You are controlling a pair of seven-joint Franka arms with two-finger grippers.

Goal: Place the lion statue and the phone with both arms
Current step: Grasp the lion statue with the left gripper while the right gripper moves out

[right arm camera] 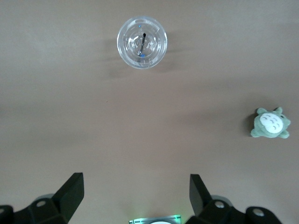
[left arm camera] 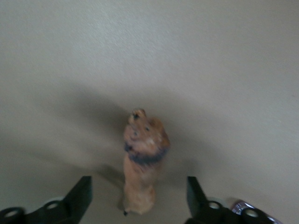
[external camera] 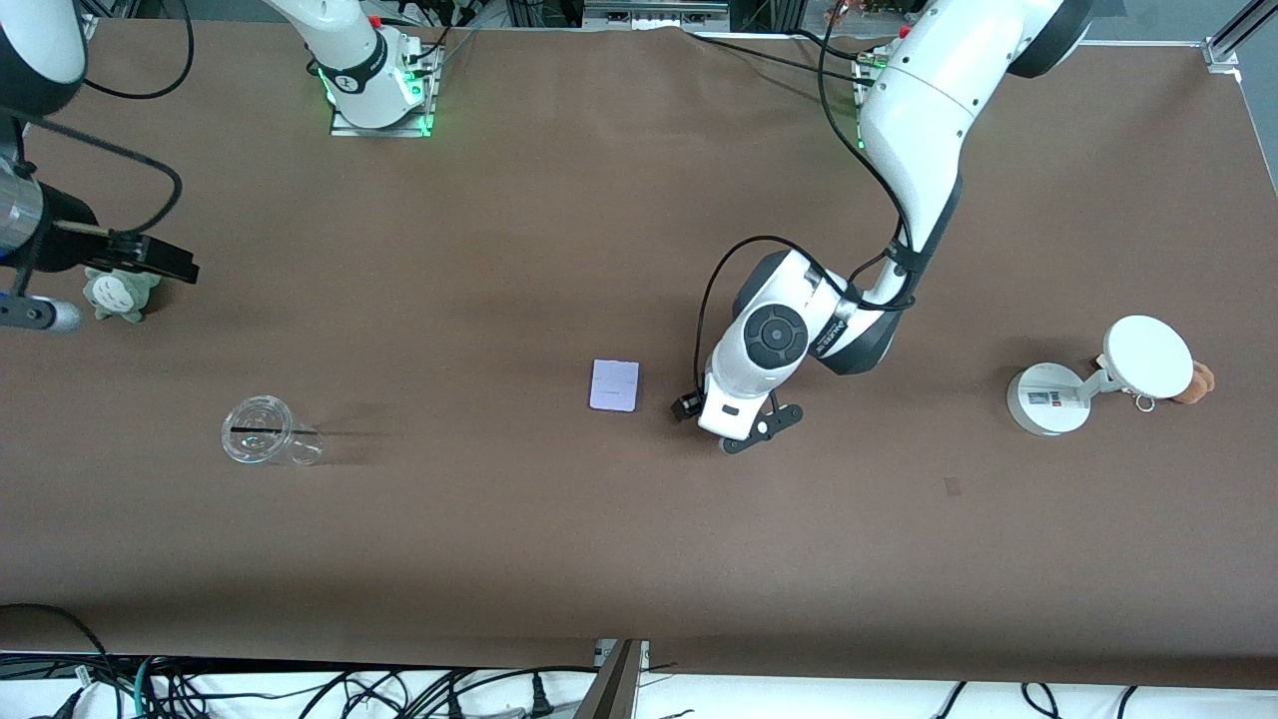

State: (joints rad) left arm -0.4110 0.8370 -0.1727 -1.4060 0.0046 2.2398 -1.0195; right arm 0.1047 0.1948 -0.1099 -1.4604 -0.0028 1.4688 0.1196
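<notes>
The lion statue [left arm camera: 142, 158] is a small brown figurine with a darker mane, lying on the table between the spread fingers of my left gripper [left arm camera: 138, 186]. The fingers do not touch it. In the front view my left gripper [external camera: 749, 431] is low over the table's middle and hides the lion. The phone [external camera: 614, 385], a flat pale lavender rectangle, lies on the table beside that gripper, toward the right arm's end. My right gripper [external camera: 165, 262] is open and empty in the air over the right arm's end of the table; its fingers [right arm camera: 70, 191] stand wide apart.
A grey-green plush [external camera: 120, 293] lies under the right hand and also shows in the right wrist view [right arm camera: 270, 123]. A clear plastic cup [external camera: 265, 433] with a straw lies nearer the front camera. A white round stand [external camera: 1093, 384] and an orange-brown plush [external camera: 1198, 383] sit at the left arm's end.
</notes>
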